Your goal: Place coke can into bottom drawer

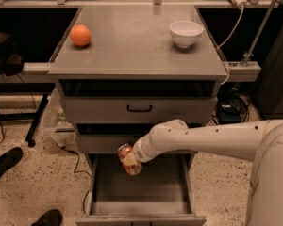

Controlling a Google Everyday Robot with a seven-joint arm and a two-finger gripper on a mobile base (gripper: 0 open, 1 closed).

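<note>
Gripper (134, 161) clamped on coke can (128, 155), can tilted at its tip. Bottom drawer (141, 192) open directly below, path unobstructed. Orange (80, 35) and white bowl (186, 33) well above, on cabinet top (132, 51).

The orange (80, 35) sat near the worktop's (132, 55) left edge, the bowl (186, 33) toward its back right corner. Below the front edge, the hand (136, 160) held the can (127, 154) over the open bottom drawer (141, 194).
</note>
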